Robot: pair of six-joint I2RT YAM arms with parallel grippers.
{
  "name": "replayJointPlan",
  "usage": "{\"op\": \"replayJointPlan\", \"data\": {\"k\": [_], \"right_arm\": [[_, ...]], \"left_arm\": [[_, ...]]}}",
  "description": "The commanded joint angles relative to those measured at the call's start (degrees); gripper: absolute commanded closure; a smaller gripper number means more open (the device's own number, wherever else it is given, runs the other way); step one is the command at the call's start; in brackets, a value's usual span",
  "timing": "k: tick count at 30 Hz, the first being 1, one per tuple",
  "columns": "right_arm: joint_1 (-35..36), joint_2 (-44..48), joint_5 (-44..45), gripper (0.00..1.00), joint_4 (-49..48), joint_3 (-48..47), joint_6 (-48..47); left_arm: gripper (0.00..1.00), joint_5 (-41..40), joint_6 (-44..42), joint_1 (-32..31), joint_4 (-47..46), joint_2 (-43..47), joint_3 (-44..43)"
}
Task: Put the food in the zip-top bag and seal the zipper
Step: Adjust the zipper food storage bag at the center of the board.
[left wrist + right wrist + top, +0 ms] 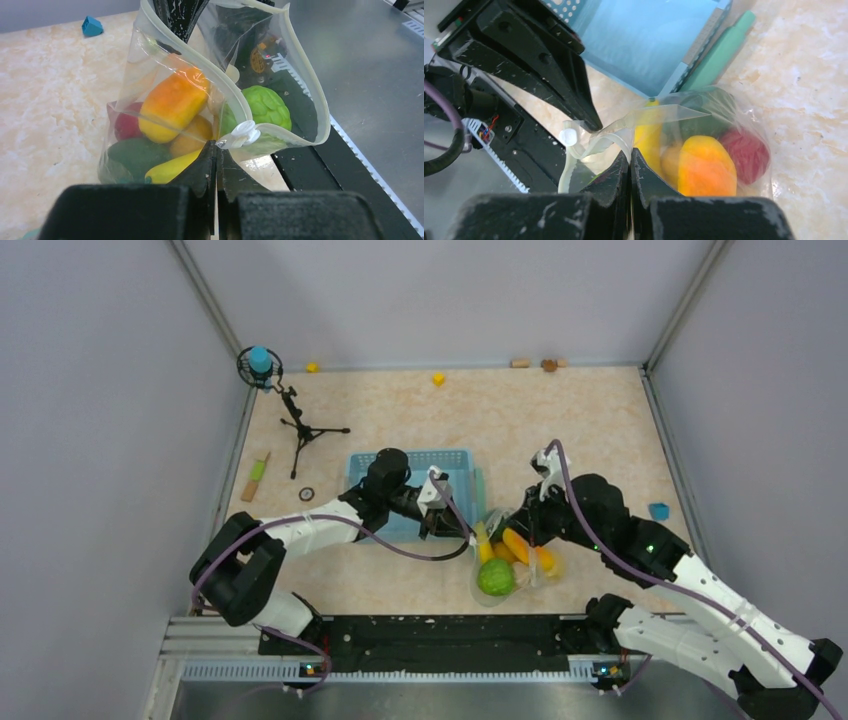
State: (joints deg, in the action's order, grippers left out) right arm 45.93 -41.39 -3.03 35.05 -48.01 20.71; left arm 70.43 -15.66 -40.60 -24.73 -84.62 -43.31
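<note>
The bag (520, 565) sits on the table (600, 420) in the lower middle of the overhead view, just right of the blue basket (458, 462). The food (172, 105) is inside it: orange, red, yellow and green pieces. The left gripper (216, 150), at the bottom centre of its own view, is pinched on the zipper (210, 70) right beside the white slider (245, 134). The right gripper (630, 161) is shut, with its fingertips inside the bag's mouth — the mouth gapes.
</note>
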Motion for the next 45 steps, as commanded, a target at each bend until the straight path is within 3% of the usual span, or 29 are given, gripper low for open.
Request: {"op": "replayJointPlan", "data": {"k": [1,2,5,7,11,12,14,18,22,28,32,38,45], "right_arm": [[-0.14,0.98,6.34,1.0,-1.92,-0.31,2.4],[-0.13,0.99,8.7,0.99,-1.16,-0.33,3.14],[-0.14,1.11,16.53,0.76,1.42,-0.24,4.95],[-0.14,1.34,20.74,0.6,3.53,-0.35,6.79],[-0.12,2.58,25.26,0.44,8.02,-0.89,11.15],[-0.17,3.05,25.25,0.36,9.22,-1.05,12.32],[-0.1,3.72,23.82,0.3,12.12,-1.79,13.49],[-0.13,5.21,23.5,0.29,16.86,-2.9,15.11],[-0.14,6.83,24.66,0.38,20.05,-2.81,17.11],[-0.13,6.46,32.13,1.0,23.78,-4.06,21.81],[-0.16,5.1,38.83,1.0,24.35,-9.09,22.27],[-0.11,1.22,40.47,1.0,22.79,-19.56,18.77],[-0.19,3.69,29.87,1.0,10.58,-17.1,11.34]], "left_arm": [[1.0,-2.44,12.57,-0.44,-15.0,2.49,3.25],[1.0,-5.28,16.31,-0.57,-19.82,2.93,4.66],[1.0,-15.74,27.74,-0.84,-27.01,3.43,6.53],[1.0,-21.66,34.13,-0.97,-27.24,2.79,5.53],[1.0,-28.35,41.51,-1.13,-25.49,0.19,2.97],[1.0,-31.64,42.85,-1.15,-22.94,-0.59,1.73],[1.0,-36.12,43.65,-1.19,-16.86,-1.85,-1.32],[1.0,-40.72,45.37,-1.15,-14.8,-3.96,-3.87],[1.0,-41.77,45.56,-1.24,-13.16,-4.52,-5.61],[1.0,-46.12,44.11,-1.23,-8.48,-2.26,-5.98],[1.0,-47.39,43.73,-1.96,-5.48,0.84,-5.13],[1.0,-54.73,40.39,-8.09,-0.22,12.08,-1.09],[1.0,-69.52,42.8,-19.51,7.08,25.01,4.11]]}}
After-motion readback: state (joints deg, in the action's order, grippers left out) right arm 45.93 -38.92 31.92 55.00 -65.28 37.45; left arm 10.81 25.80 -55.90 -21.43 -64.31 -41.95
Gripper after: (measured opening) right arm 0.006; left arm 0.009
